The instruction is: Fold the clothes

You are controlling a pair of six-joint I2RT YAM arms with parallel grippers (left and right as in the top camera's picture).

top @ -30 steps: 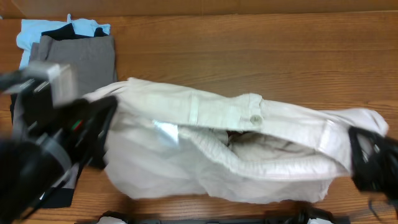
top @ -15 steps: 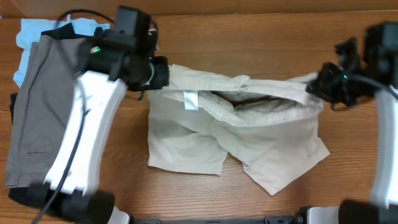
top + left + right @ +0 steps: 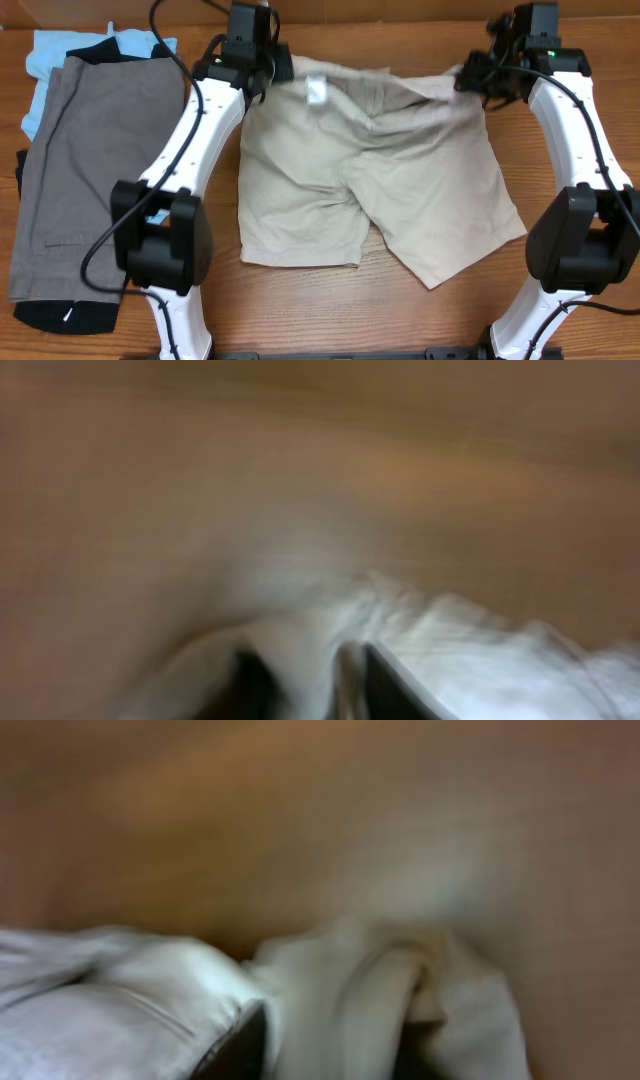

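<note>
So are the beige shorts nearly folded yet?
Not nearly. Done: the shorts' legs lie on the table, pointing toward the robot, with the waist still in the air. In hand: the left end effector and right end effector are at the top corners of the shorts; the blur hides whether they grip. Left: every fold, since none shows yet.

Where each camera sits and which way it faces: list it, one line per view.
Overhead: above the table, facing straight down on the beige shorts; both arms show.
Left wrist: on the left arm, facing along its jaws at blurred cloth; dark jaw tips show.
Right wrist: on the right arm, likewise.
Shared: every view shows the shorts and the wood table.
</note>
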